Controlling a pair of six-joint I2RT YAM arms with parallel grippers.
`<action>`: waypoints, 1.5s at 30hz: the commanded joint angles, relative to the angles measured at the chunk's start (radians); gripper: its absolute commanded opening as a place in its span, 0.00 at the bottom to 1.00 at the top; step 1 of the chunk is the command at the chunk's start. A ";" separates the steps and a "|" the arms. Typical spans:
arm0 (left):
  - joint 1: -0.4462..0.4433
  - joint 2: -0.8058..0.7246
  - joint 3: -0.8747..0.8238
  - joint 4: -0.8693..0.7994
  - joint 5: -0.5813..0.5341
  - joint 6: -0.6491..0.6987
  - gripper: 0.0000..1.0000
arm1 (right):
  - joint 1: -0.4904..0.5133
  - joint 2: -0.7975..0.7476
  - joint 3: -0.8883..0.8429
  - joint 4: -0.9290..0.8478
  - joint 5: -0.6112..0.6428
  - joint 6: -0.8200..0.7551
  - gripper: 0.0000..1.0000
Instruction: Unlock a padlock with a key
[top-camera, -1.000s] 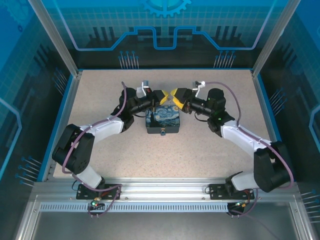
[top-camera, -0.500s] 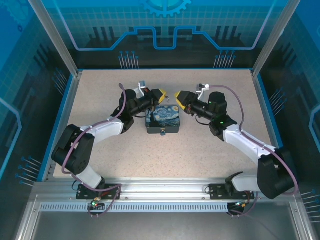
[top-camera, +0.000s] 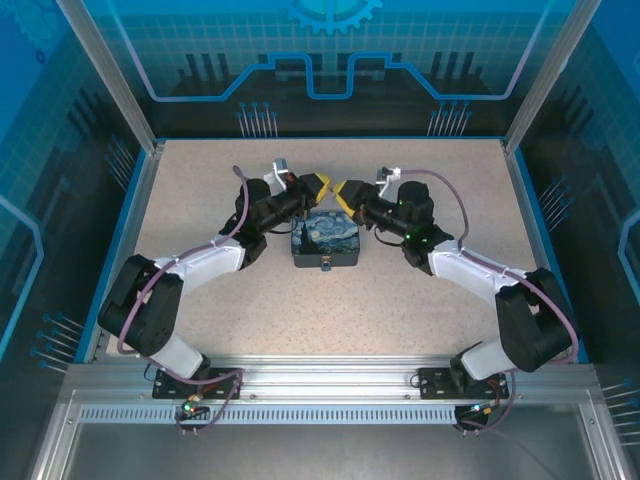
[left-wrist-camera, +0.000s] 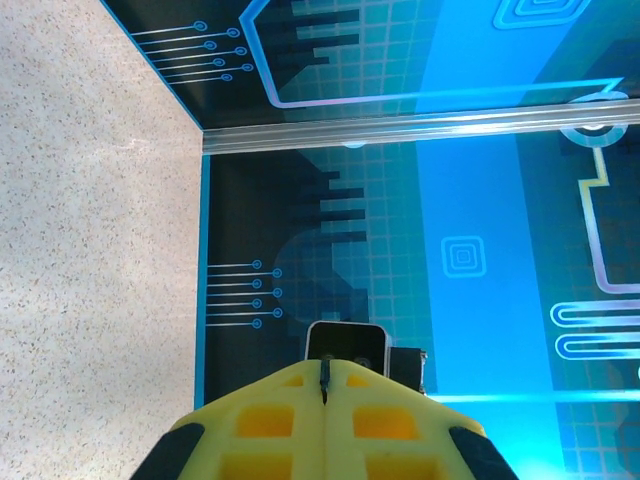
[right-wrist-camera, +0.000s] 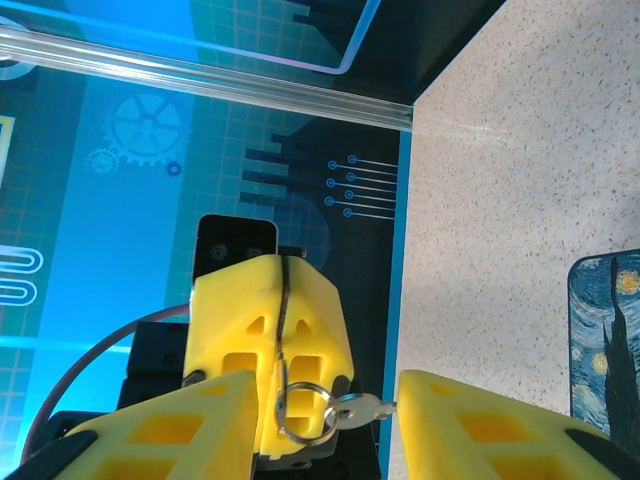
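**Handing the key across above the box**

Left of centre, my left gripper is clenched on the black cord that holds the ring, and the key sticks out sideways from it. Just to the right, my right gripper has its jaws apart around that key — not gripping yet. I should pinch the head squarely and leave the blade free. The padlock seems to sit at the box's near face, lower centre. The table is speckled and flat — blue patterned walls close it in.
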 joint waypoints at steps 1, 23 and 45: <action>-0.009 -0.034 -0.008 0.004 -0.027 0.039 0.00 | 0.017 0.012 0.029 0.052 0.017 0.014 0.40; -0.015 -0.039 -0.013 -0.007 -0.052 0.050 0.00 | 0.022 0.027 0.064 0.044 0.009 0.012 0.22; -0.016 -0.047 -0.010 -0.014 -0.069 0.062 0.00 | 0.036 0.042 0.063 0.030 0.017 0.008 0.24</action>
